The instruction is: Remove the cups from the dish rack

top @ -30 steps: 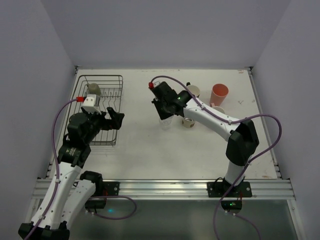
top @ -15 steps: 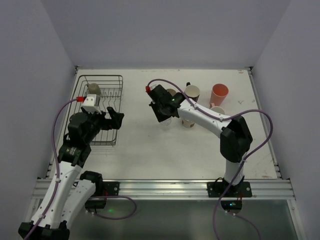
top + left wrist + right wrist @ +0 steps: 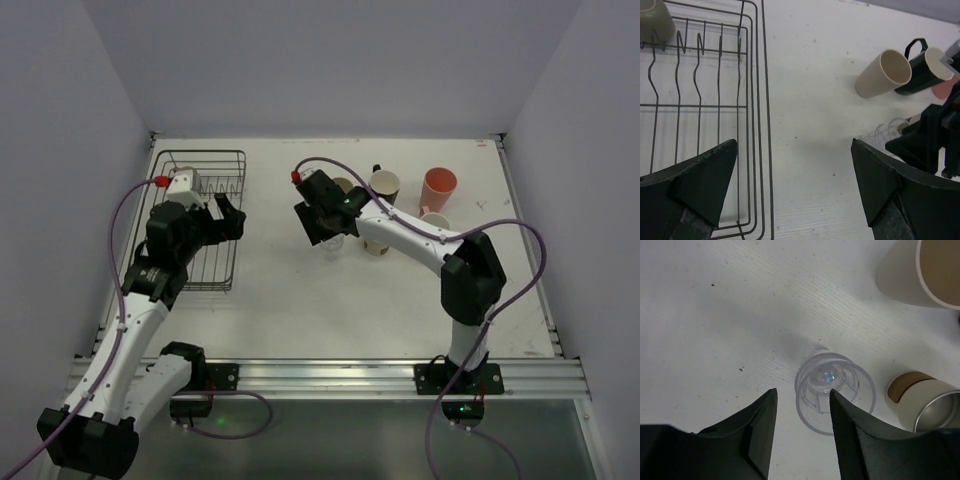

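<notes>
At the left side of the table [image 3: 300, 300], the left gripper [image 3: 793, 150] hangs over the right-hand edge of the dish rack [image 3: 218, 272], its jaws spread wide and grasping nothing. The rack's near and middle wires look bare from the left wrist view.

To the right, the right gripper [image 3: 802, 397] points down over a clear glass [image 3: 832, 390] that stands upright on the table, outside the rack. Its jaws stand apart with the glass's near rim below the gap. No finger appears to press on it, so I judge the glass let go.

Beyond the glass sits the group of cups already out of the rack: a small tan-lined cup [image 3: 912, 390] just beside it, then a beige tumbler [image 3: 885, 72] and a black handled mug [image 3: 920, 70], and, farthest right, a salmon-pink tumbler [image 3: 438, 188]. At the rack's far left corner one olive-beige cup [image 3: 654, 20] remains.

The step in hand seems to be setting down the glass. Next, the right arm needs a straight lift clear so it does not knock the glass or its close neighbours. The left arm needs a reach across the rack to close on that last cup.

No brand, label or writing is legible on any cup.
</notes>
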### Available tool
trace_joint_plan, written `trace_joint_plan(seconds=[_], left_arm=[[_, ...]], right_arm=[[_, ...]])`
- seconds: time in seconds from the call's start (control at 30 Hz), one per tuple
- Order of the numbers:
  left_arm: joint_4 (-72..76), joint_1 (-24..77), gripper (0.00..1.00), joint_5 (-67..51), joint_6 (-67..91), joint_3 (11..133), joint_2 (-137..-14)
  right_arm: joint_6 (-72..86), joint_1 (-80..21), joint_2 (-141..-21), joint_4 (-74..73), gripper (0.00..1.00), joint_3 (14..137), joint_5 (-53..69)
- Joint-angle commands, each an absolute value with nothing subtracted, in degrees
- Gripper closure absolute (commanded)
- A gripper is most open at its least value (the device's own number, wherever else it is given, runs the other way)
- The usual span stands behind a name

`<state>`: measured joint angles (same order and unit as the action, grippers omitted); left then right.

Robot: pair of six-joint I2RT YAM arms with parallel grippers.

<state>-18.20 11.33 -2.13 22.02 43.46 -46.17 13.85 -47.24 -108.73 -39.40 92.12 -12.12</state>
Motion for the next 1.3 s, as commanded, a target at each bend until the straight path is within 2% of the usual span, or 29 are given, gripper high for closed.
trace_joint_plan(seconds=[0.0,0.23,0.33,0.47,0.73,0.9,1.27], left_arm=[[-15.9,11.1,0.00,2.0,25.6,49.8,-48.9],[-12.4,8.6,0.02,13.6,27.9,56.9,-62.9],[-9.7,1.0,0.05,10.8,30.0,59.8,-71.1],[-7.6,-2.5,0.10,11.0,27.8,67.8,-82.6],[-11.6,-3.0,0.14,18.2,23.7,84.3,-103.0],[-13.7,-3.4,0.17,23.2,21.1,90.5,-111.1],[-13.6,-3.9,0.25,25.5,17.1,93.3,-116.9]], right_arm=[[13.6,-47.5,-100.7,-35.8,0.50,91.0,-10.7],[16.6,-47.5,-85.2,-22.9,0.49,75.7,-4.5],[17.6,-47.5,-79.5,-17.1,0.49,68.0,-2.0],[18.0,-47.5,-76.1,-14.4,0.50,62.6,-1.5],[18.4,-47.5,-75.6,-12.8,0.50,61.2,-1.1],[18.5,-47.5,-76.2,-12.5,0.50,61.1,-1.4],[18.4,-47.5,-77.4,-12.2,0.50,61.3,-1.5]])
